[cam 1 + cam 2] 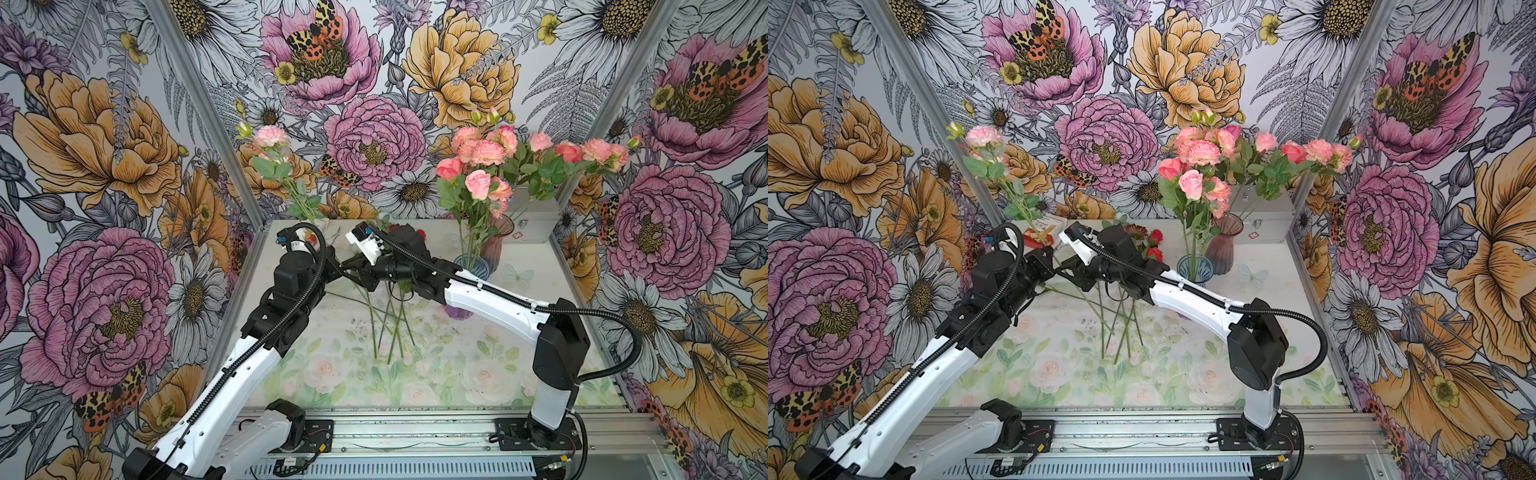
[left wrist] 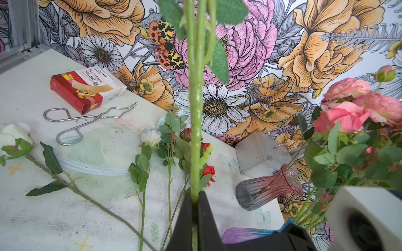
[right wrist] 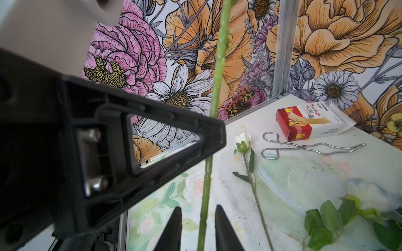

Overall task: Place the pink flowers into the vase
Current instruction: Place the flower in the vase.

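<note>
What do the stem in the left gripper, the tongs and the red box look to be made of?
Stem: probably plastic, waxy matte green with moulded bumps. Tongs: bare metal wire, shiny silver. Red box: printed card, slightly glossy, with sharp folded edges.

Flowers stand in a vase right of the loose stems.

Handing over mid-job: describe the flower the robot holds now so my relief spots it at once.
Find the metal corner post at the rear left; a single pink flower rises in front of it, far from the bunch at right. Unlike the stems lying on the table, it stands upright, pinched in the left gripper.
</note>
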